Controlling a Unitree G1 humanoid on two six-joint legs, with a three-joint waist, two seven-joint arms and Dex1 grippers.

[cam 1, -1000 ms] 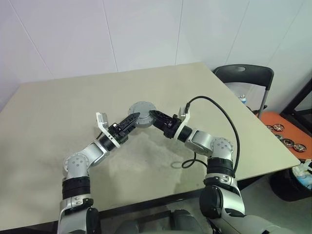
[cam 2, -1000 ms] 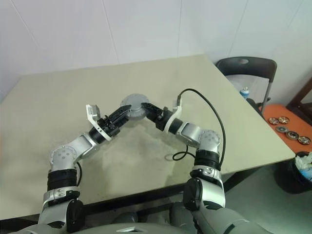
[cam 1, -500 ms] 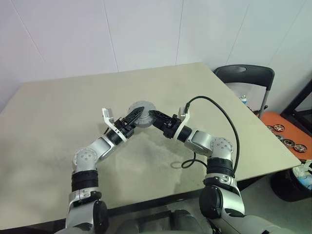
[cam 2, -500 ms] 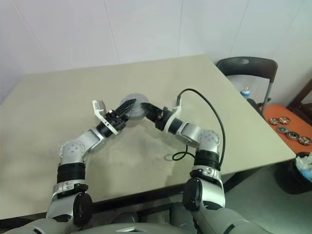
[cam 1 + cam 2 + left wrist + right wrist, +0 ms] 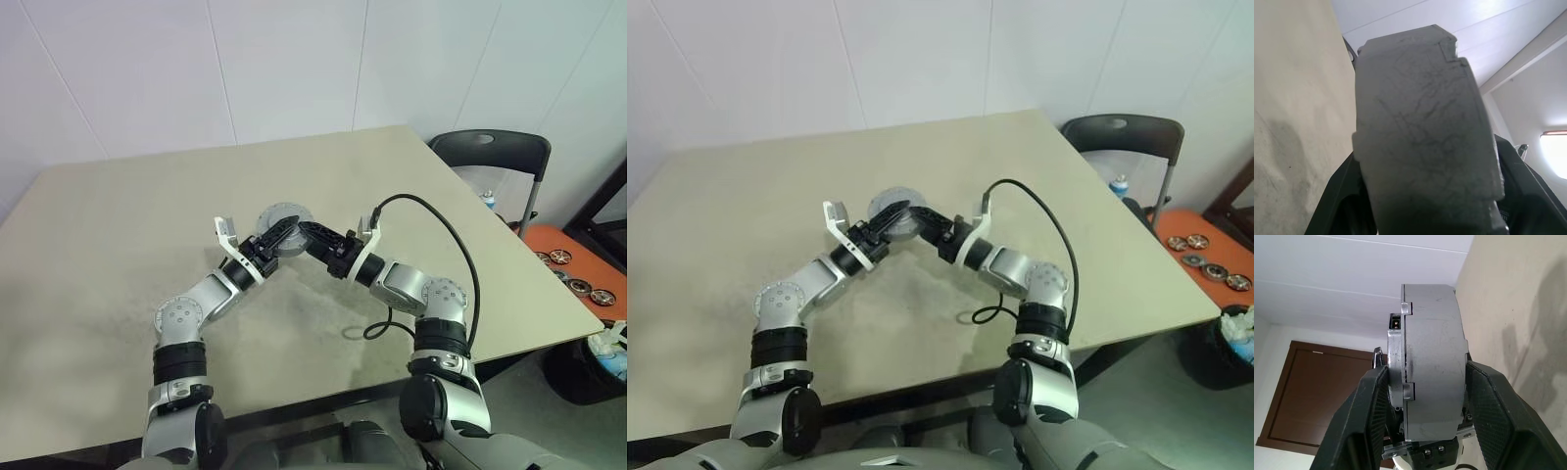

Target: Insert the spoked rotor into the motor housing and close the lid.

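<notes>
Closed motor housing (image 5: 285,228) w/ lid on, held above table (image 5: 118,245) btwn both arms. Right gripper (image 5: 306,232) clamped across its rim; left gripper (image 5: 277,235) closing on opposite side. Risk: uneven squeeze could tilt assy, seam opens or unit drops

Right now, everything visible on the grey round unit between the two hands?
The grey round unit is a thick matte metal drum with a scratched rim, a stepped seam around it and a small notched tab. It is held roughly level above the table, flat face toward the head camera. The right hand clamps it; the left hand grips its other side.
</notes>
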